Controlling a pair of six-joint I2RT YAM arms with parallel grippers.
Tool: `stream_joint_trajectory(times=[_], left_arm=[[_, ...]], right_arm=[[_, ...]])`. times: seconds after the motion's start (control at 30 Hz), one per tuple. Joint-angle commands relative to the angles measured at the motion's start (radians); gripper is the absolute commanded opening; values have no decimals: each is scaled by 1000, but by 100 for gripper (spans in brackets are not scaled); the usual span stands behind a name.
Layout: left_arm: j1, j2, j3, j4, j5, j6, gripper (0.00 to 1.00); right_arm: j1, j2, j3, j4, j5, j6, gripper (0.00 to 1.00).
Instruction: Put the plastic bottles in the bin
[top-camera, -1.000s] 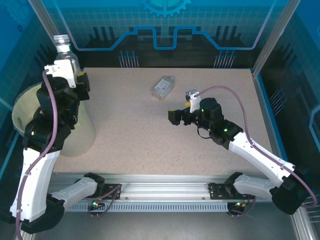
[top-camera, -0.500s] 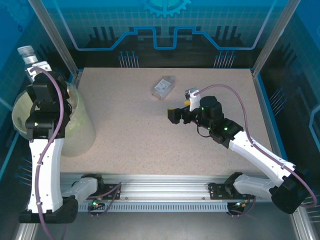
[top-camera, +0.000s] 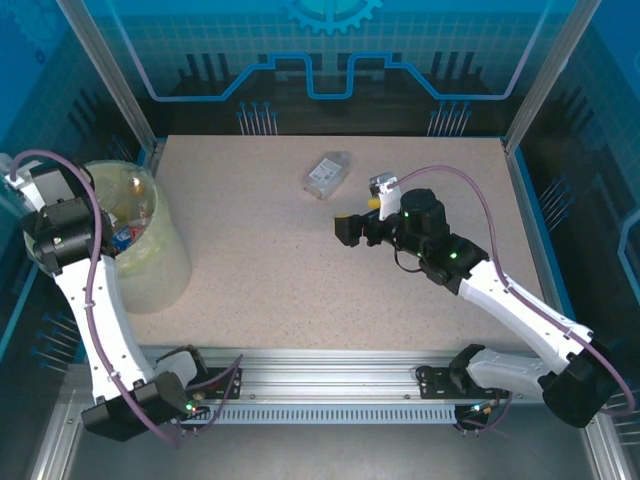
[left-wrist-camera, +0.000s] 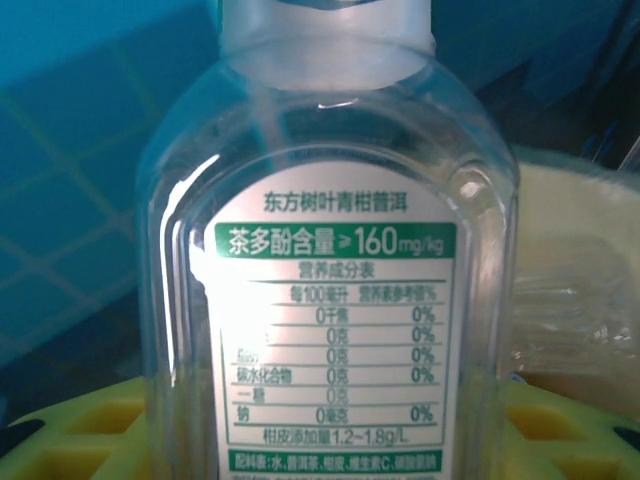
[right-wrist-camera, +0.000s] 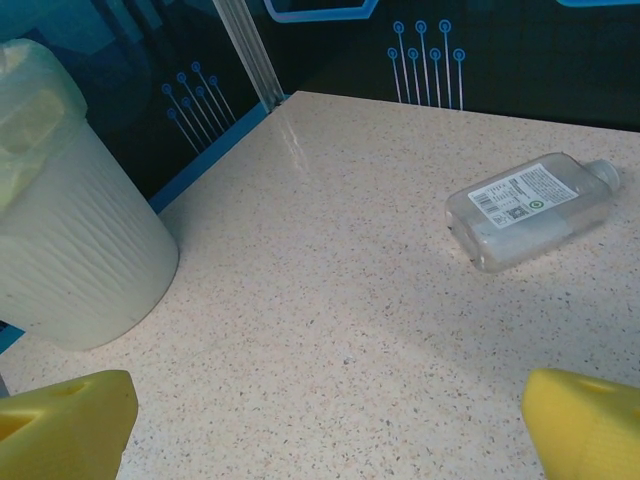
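The left gripper, clamped on a clear green-labelled plastic bottle, had swung to the left rim of the pale round bin. A drop looked imminent. The right gripper gaped empty.

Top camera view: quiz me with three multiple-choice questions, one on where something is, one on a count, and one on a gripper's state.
1. Where does the loose bottle lie?
A. inside the bin
B. on the table, at its far side
C. on the metal rail at the near edge

2. How many bottles lie on the table?
A. one
B. three
C. five

3. What state is the right gripper in?
A. shut on a bottle
B. shut on nothing
C. open and empty

Answers:
1 B, it lies on its side on the speckled top.
2 A, no other bottle lies on the top.
3 C, its yellow fingers stand wide apart over bare table.
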Motion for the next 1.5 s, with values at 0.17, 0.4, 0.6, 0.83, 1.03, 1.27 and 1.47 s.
stream_joint_trajectory(times=[0.17, 0.4, 0.6, 0.83, 1.03, 1.27, 1.47], left_arm=[[40, 5, -3, -59, 104, -139, 91], [37, -2, 88, -105, 159, -149, 99], [-22, -13, 141, -125, 209, -155, 99], [-191, -10, 183, -123, 199, -175, 99], [-290, -29, 190, -71, 321, -208, 99], [-387, -56, 133, 82, 570, -254, 99], [-587, -10, 83, 237, 645, -220, 99]], right_arm=[[15, 23, 42, -8, -15, -11, 100], [15, 42, 39, 10, 1, 2, 100], [15, 65, 47, 18, 20, 22, 100], [14, 76, 39, 16, 79, 63, 100], [11, 68, 24, 7, 134, 93, 100], [-6, 48, -2, 4, 203, 129, 100], [-22, 26, -26, -1, 204, 141, 100]])
